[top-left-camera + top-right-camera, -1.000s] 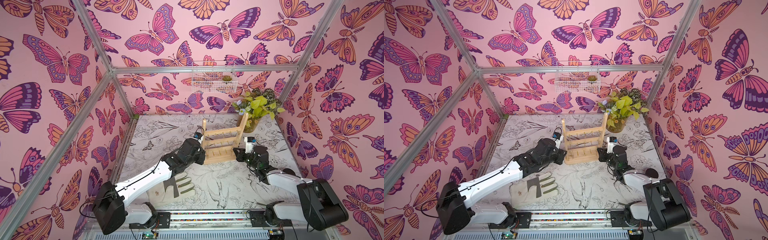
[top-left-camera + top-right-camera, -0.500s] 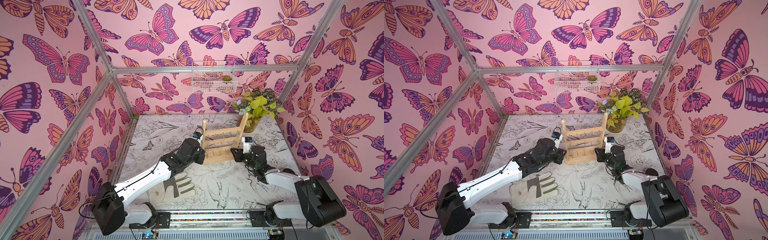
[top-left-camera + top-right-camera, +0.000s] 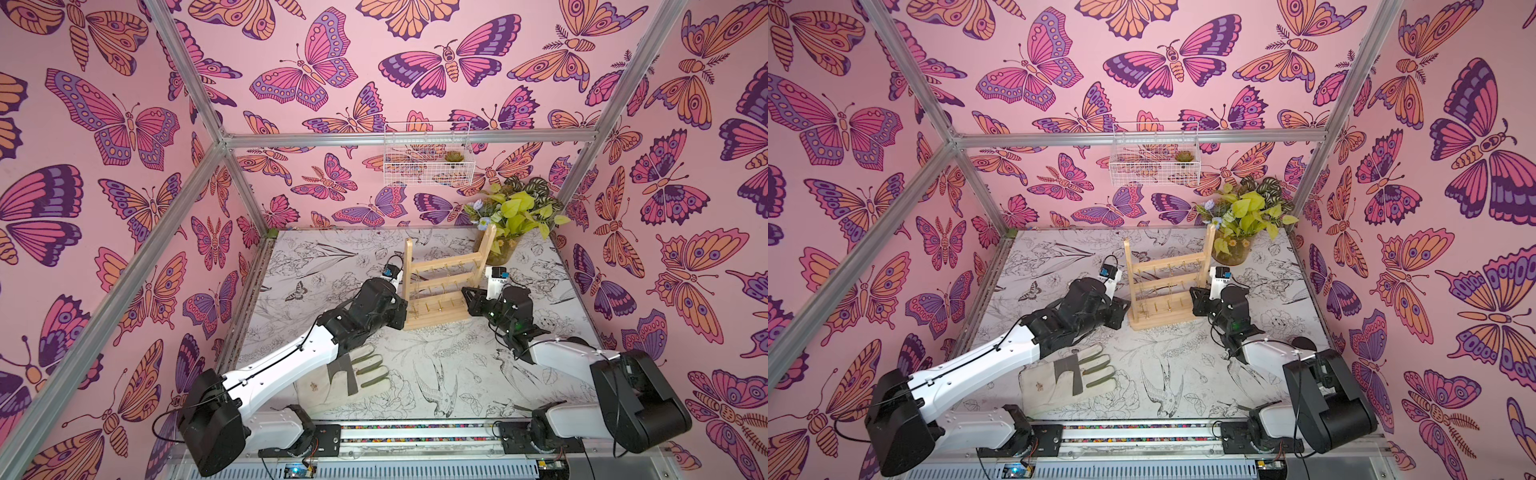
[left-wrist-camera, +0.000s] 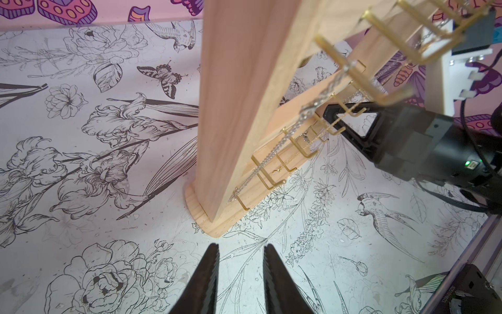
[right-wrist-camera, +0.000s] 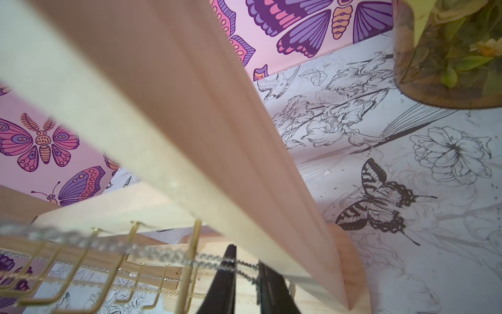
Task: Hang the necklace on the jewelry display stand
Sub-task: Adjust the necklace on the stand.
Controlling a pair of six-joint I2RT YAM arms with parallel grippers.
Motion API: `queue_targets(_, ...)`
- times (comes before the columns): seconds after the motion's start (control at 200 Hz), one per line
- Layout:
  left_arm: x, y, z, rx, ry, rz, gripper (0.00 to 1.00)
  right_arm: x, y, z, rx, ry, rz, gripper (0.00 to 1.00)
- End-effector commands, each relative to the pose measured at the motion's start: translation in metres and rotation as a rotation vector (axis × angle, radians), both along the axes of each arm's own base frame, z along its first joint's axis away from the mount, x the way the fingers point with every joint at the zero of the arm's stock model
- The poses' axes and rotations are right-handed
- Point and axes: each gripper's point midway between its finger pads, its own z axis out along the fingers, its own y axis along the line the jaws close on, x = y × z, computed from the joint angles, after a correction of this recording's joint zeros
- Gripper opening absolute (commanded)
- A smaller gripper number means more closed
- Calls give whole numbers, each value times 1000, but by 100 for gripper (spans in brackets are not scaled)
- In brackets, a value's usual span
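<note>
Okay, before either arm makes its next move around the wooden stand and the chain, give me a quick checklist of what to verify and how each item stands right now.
1. Light-wood ladder-style jewelry display stand upright, base flat on the floral-print table: ok.
2. Silver chain necklace draped across the gold hooks: ok.
3. Necklace seated securely on one hook: cannot tell.
4. Right gripper: the chain crosses between its jaws; gripped or loose: cannot tell.
5. Left gripper jaws open, empty, just short of the stand's base: ok.
6. Glass vase of leafy plants apart from both arms: ok.
</note>
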Motion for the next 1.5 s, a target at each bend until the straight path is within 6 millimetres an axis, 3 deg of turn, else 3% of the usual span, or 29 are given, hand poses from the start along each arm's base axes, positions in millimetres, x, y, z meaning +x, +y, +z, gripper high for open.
queue_targets(0.0,1,6,1,1,-9,11,31,6,2,10,-2,-28,-10,14)
queue_targets(0.205,2,4,1,0,-6,7,31,-2,3,4,-35,-6,26,17)
queue_targets(0.641,1,2,3,-14,0,2,31,-9,-13,2,-77,-6,-5,21)
queue_targets(1.372,-1,4,0,-11,2,13,30,-2,-16,-4,-75,1,-23,15)
queue_targets(1.492,-1,4,-1,-10,4,12,31,-1,-12,-1,-55,-8,-6,5)
